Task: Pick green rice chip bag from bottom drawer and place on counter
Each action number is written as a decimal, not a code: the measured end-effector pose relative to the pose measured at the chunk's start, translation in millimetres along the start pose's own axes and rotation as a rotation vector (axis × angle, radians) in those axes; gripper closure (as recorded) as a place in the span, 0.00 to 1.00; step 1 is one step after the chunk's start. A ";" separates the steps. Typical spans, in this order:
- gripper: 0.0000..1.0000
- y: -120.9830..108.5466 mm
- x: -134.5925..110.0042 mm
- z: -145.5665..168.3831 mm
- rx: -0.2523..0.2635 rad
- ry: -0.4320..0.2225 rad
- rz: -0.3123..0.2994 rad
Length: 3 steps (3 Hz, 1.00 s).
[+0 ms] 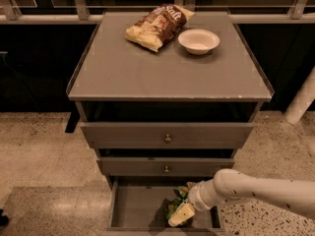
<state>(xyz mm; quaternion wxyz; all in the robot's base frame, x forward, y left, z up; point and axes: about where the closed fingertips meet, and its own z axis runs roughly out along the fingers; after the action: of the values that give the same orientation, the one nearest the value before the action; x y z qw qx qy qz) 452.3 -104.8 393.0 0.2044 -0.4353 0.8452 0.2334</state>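
Observation:
The bottom drawer (133, 205) stands pulled open at the foot of the grey cabinet. The green rice chip bag (175, 203) lies in the drawer's right half, crinkled and partly hidden behind my gripper. My gripper (181, 214) reaches in from the right on its white arm (256, 188), low in the drawer and right against the bag's front side. The counter (147, 68) is the cabinet's flat grey top, well above the gripper.
A brown-and-cream chip bag (156, 25) and a white bowl (198, 41) sit at the back of the counter. Two upper drawers with round knobs (168, 138) are shut above the open one. A white post (301, 102) stands at the right. Speckled floor surrounds the cabinet.

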 end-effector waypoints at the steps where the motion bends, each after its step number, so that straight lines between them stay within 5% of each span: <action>1: 0.00 -12.9 3.5 7.3 0.053 -0.016 0.018; 3: 0.00 -97.2 26.5 23.9 0.253 -0.021 0.073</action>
<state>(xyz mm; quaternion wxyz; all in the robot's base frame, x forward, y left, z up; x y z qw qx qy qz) 522.3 -157.8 338.1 0.2577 -0.3726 0.8809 0.1369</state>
